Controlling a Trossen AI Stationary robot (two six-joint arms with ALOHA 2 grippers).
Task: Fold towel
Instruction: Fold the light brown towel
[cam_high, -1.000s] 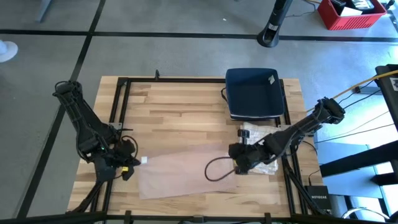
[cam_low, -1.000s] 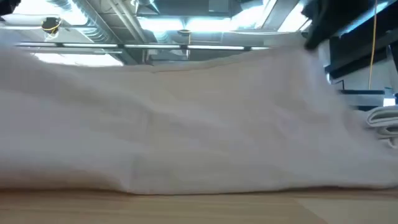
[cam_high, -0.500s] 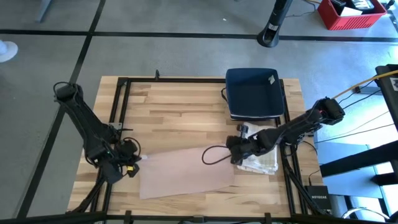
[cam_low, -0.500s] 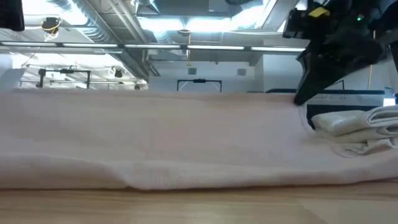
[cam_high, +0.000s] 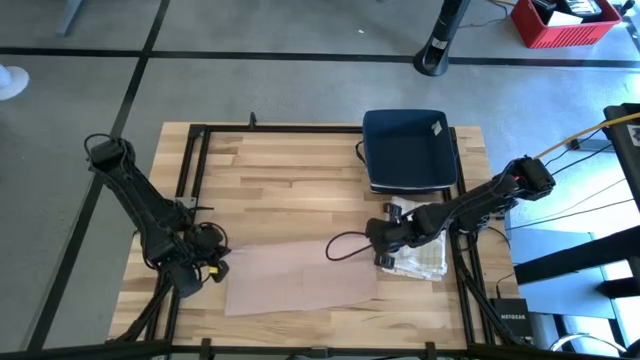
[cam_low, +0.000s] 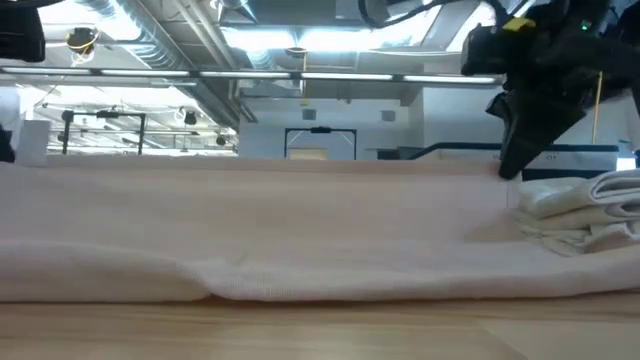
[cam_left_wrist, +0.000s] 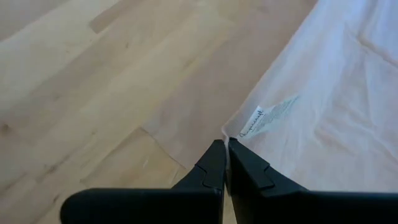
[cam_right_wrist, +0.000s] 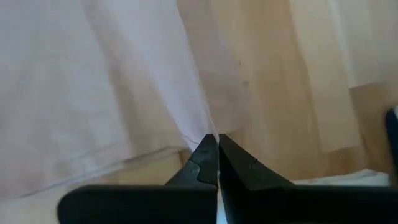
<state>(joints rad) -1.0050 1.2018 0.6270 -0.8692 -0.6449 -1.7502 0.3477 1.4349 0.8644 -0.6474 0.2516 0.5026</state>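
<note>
The towel (cam_high: 300, 280) was held stretched between the left hand (cam_high: 213, 268) and right hand (cam_high: 378, 243), each clamped on a corner. Folding was judged under way; next, both corners would need carrying across together.

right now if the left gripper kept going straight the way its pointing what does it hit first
Most likely the wooden table. The left gripper is shut on the towel's corner beside the label, and its fingers point mostly down, toward the table beyond the towel's edge. Depth past the tips is unclear.

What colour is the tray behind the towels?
Dark navy blue tray, clearest in the high view.
</note>
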